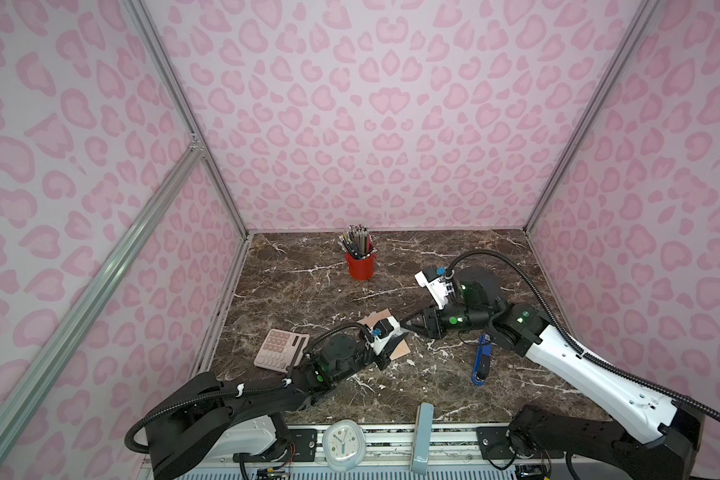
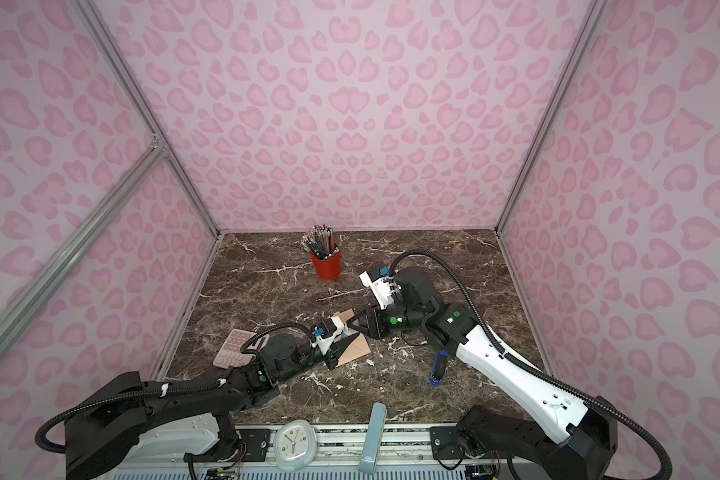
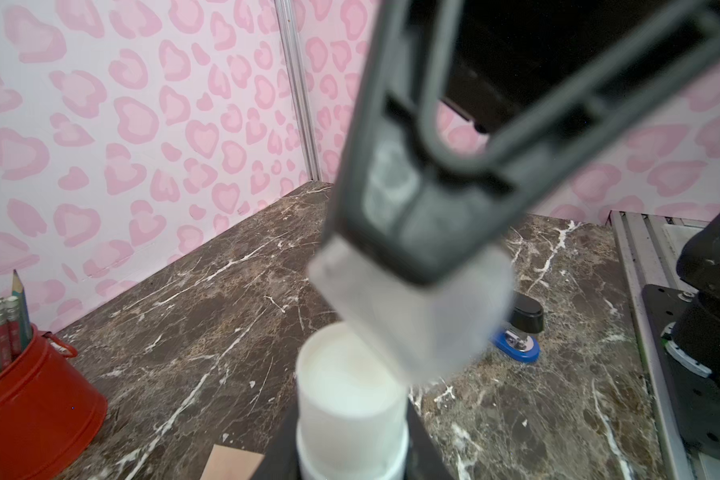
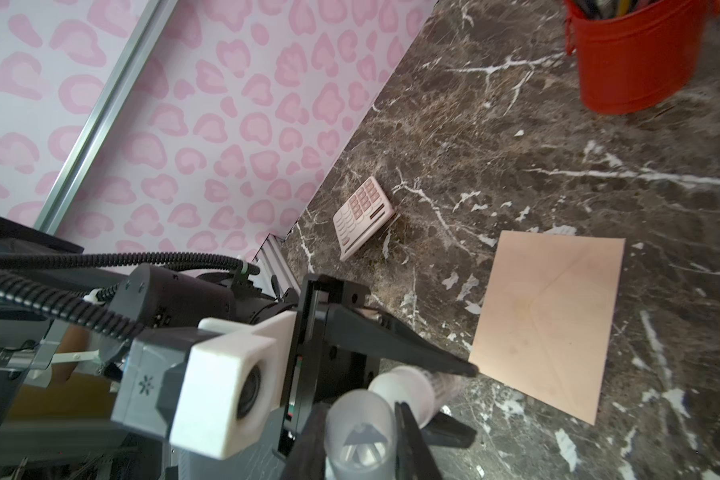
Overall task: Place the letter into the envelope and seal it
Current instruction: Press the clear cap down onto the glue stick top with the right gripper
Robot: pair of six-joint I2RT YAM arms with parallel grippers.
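Over the dark brown marble table point(image 1: 308, 291) the two arms meet tip to tip. The left gripper point(image 4: 454, 395) is closed partway around a white cylindrical glue stick point(image 3: 350, 395). The right gripper point(image 3: 420, 257) is pinched on a frosted translucent plastic cap point(image 4: 358, 432). The cap sits just beside the stick's open end, and I cannot tell whether the two touch.

The flat peach-pink paper envelope point(image 4: 549, 324) lies on the table right below the grippers, its diagonal seams facing up. In both top views the arms cover most of it, and only its edges point(image 2: 356, 349) peek out.

A pink button calculator point(image 1: 281, 349) lies near it to the left. A red metal bucket point(image 1: 360, 266) full of pencils stands towards the back, and a blue stapler point(image 1: 482, 361) lies to the right.
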